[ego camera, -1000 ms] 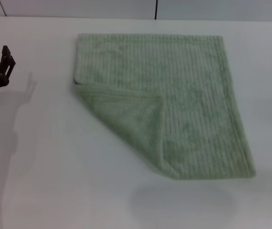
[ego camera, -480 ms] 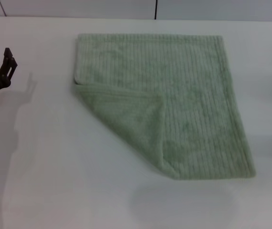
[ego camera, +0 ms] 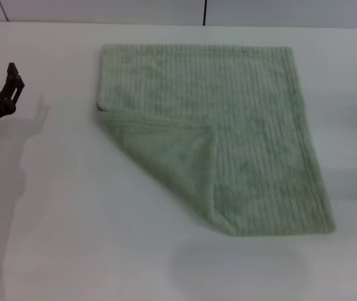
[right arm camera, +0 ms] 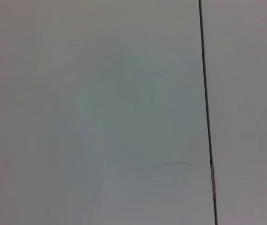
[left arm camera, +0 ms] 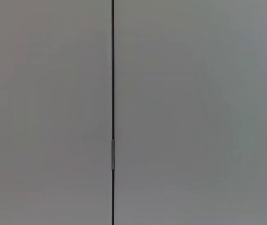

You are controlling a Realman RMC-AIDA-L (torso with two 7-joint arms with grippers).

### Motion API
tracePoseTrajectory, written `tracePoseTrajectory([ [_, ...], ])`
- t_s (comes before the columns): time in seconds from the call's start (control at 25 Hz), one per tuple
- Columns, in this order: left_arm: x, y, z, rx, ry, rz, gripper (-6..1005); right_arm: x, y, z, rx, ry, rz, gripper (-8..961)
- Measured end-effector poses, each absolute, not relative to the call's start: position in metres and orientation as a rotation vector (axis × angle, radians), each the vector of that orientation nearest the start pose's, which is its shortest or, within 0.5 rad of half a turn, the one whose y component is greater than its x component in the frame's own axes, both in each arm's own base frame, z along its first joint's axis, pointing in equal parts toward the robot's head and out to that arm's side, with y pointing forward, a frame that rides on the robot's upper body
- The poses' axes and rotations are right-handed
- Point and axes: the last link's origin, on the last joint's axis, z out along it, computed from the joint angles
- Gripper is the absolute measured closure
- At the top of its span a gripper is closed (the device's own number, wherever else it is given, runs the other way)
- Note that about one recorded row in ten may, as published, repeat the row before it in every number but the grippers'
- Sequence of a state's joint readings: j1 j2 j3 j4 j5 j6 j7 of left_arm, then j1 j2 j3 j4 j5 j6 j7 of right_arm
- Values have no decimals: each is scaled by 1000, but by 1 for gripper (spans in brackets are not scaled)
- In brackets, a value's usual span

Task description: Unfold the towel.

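Observation:
The pale sage-green towel (ego camera: 247, 125) lies flat on the white table (ego camera: 53, 219) in the head view. Its near left corner is folded over onto the middle, making a triangular flap (ego camera: 172, 157). My left gripper (ego camera: 12, 81) is at the far left edge of the view, well to the left of the towel and apart from it. My right gripper is out of view. Neither wrist view shows the towel or any fingers.
Both wrist views show only a plain pale surface with a thin dark seam (left arm camera: 113, 112) (right arm camera: 206, 112). A dark vertical seam (ego camera: 204, 12) marks the wall behind the table.
My left gripper has crept slightly to the right, towards the towel. The towel has not moved.

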State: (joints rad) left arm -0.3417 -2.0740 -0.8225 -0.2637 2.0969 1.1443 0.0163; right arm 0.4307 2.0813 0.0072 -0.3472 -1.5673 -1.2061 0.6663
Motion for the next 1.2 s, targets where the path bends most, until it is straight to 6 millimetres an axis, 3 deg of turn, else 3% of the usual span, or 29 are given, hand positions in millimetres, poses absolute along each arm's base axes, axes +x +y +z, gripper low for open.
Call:
tracePoseTrajectory([
  [0.28, -351, 311, -9, -1450, -597, -586, 162, 374, 315, 49, -1490, 445, 577, 954],
  [0.44, -352, 311, -9, -1453, -602, -582, 161, 379, 332, 39, -1613, 438, 410, 954],
  [0.56, -351, 311, -10, -1453, -605, -583, 161, 380, 343, 42, -1735, 474, 369, 954],
  [0.68, -351, 311, -9, -1453, -604, -583, 161, 369, 352, 55, -1853, 564, 438, 954],
  [0.72, -352, 311, -9, -1452, -604, -580, 161, 356, 359, 70, -1921, 641, 480, 954],
  [0.8, -352, 311, -9, -1453, -604, -580, 161, 348, 361, 77, -1952, 671, 491, 954],
  [0.88, -352, 312, -9, -1453, -606, -580, 161, 328, 366, 86, -2009, 706, 493, 954],
  [0.92, -352, 312, -10, -1454, -607, -578, 161, 302, 372, 95, -2050, 724, 457, 954],
  [0.96, -352, 312, -10, -1454, -607, -578, 161, 302, 372, 95, -2050, 724, 457, 954],
  [1.12, -352, 312, -10, -1456, -609, -577, 162, 264, 384, 109, -2071, 859, 236, 954],
  [1.16, -351, 313, -10, -1458, -609, -578, 162, 264, 384, 109, -2071, 859, 236, 954],
  [1.2, -351, 313, -10, -1458, -609, -578, 162, 256, 390, 111, -2074, 923, 120, 954],
])
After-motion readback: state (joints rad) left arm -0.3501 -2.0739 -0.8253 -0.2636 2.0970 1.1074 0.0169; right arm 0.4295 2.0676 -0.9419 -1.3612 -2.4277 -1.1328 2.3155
